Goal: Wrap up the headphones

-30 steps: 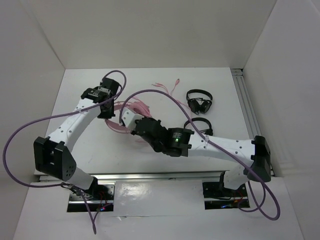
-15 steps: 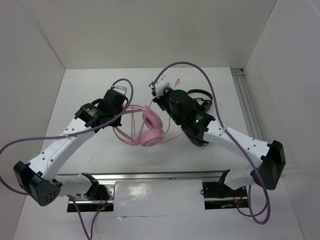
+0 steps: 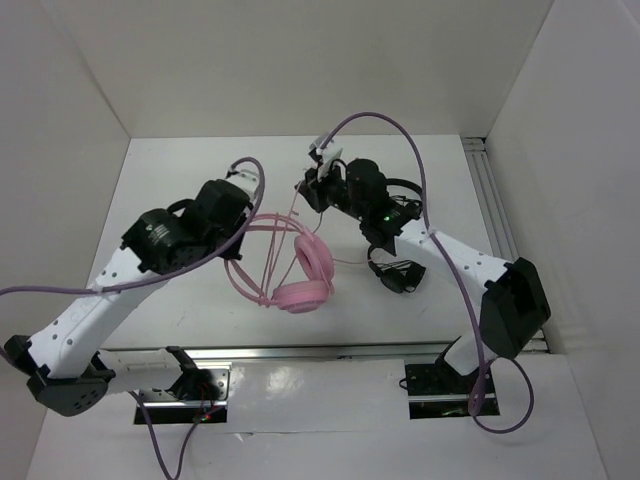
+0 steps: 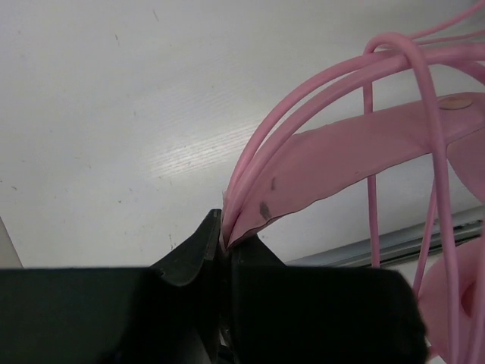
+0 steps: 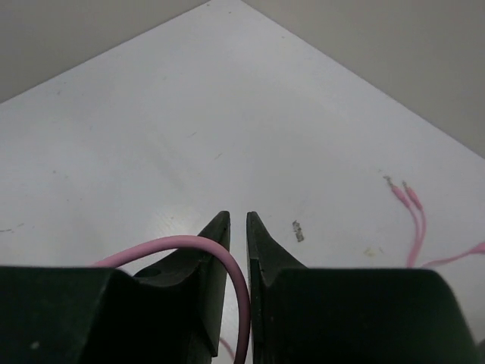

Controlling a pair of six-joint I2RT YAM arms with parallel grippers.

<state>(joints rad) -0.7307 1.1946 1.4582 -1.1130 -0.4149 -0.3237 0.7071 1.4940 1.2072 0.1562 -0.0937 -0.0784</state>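
Top external view has the pink headphones [image 3: 301, 296] lifted over the middle of the table [image 3: 180, 180], between the two arms, with the earcups [image 3: 312, 262] hanging on the near side and the headband [image 4: 356, 155] arching off to the left.

The left gripper [image 4: 224, 236] has its jaws pressed together on the far-left part of that headband, and they hold its strap and frame tubes together. My guess is that this grip keeps the headset off the table so the cable can pass around it, and it stops the turns already laid from slipping loose.

The right gripper [image 5: 236, 217] is raised at the far side, just right of centre, and a thin line of cable runs from it down to the headphones. In the right wrist view a narrow gap shows between its jaws. The cable bends across the left finger and drops beside the gap, and I cannot tell whether it is nipped or only hooked there. Holding it high probably keeps the free length taut for the next turn. The cable's plug ends [image 5: 408, 199] lie on the table further right.

Two black headphones [image 3: 397, 275] lie near the right arm, untouched.

No brand, label or writing can be read anywhere.
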